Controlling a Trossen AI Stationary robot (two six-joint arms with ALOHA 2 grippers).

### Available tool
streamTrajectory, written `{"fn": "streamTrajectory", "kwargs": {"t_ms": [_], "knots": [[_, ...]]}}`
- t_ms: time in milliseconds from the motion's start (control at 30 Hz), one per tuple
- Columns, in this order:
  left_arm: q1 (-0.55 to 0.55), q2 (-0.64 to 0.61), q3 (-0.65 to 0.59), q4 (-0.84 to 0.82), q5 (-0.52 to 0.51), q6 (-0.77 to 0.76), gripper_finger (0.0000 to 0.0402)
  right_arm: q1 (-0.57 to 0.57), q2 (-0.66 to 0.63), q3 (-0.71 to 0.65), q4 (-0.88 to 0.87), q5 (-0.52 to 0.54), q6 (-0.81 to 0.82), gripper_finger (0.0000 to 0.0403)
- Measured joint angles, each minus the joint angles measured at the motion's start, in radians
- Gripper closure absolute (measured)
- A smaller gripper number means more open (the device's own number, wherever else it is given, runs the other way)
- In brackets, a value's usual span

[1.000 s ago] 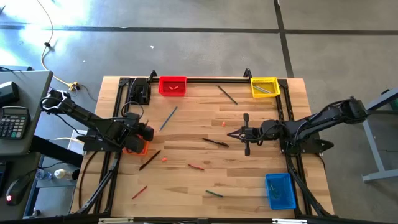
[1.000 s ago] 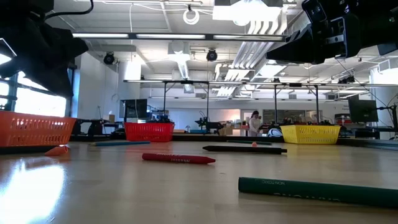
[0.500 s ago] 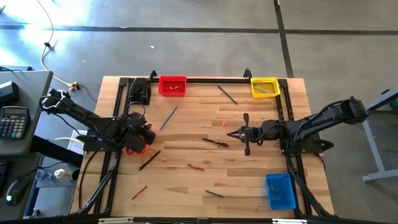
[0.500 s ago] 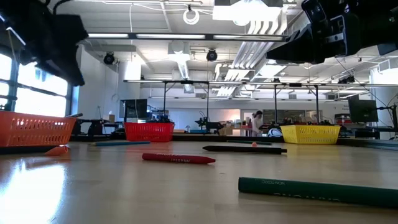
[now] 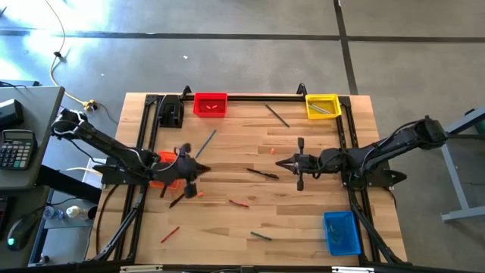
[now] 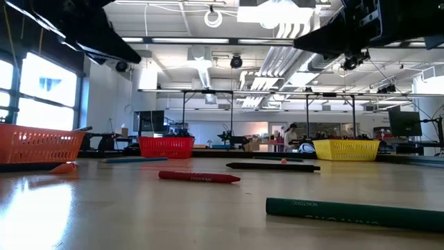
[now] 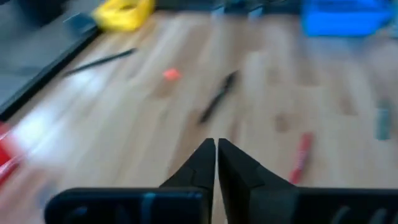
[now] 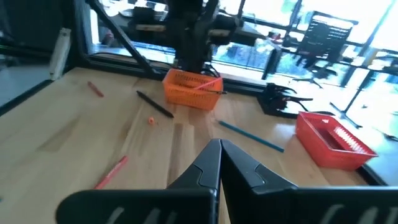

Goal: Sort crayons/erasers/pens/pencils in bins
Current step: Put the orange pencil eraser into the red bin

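On the wooden table (image 5: pixel 227 144) my left gripper (image 5: pixel 191 180), jaws pressed together and empty, hangs near its left edge; the black pen (image 5: pixel 182 195) lies diagonally just beside, nearer than my right.

I am seeing a smooth, shiny wooden desk (image 5: pixel 227 159) and plastic mesh bins (image 6: pixel 166 146) sitting on it.

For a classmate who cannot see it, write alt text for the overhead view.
Two dark robot arms reach inward over a wooden table scattered with pens and crayons. The left gripper and right gripper are both shut and empty. Red, yellow, blue and orange bins sit around the edges.
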Motion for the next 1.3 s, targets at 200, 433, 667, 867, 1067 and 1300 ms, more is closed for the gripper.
{"fn": "streamTrajectory", "kwargs": {"t_ms": [200, 433, 667, 867, 1067, 1300], "knots": [[0.108, 0.054, -0.128, 0.4, 0.235, 0.196, 0.0399, 0.055, 0.0, 0.055, -0.119, 0.115, 0.033, 0.0403], [0.198, 0.196, -0.131, 0.48, 0.29, 0.214, 0.0399, 0.104, 0.0, 0.114, -0.323, 0.19, 0.107, 0.0403], [0.152, 0.324, -0.101, 0.456, 0.342, 0.213, 0.0391, 0.133, 0.0, 0.114, -0.413, 0.211, 0.187, 0.0403], [0.033, 0.329, 0.056, 0.086, 0.269, 0.118, 0.0355, 0.137, 0.0, 0.114, -0.426, 0.212, 0.195, 0.0403], [-0.082, 0.329, 0.176, -0.218, 0.225, -0.048, 0.0318, 0.137, 0.0, 0.114, -0.425, 0.212, 0.193, 0.0403], [-0.14, 0.348, 0.184, -0.379, 0.19, -0.242, 0.0282, 0.137, 0.0, 0.114, -0.425, 0.212, 0.192, 0.0403]]}}
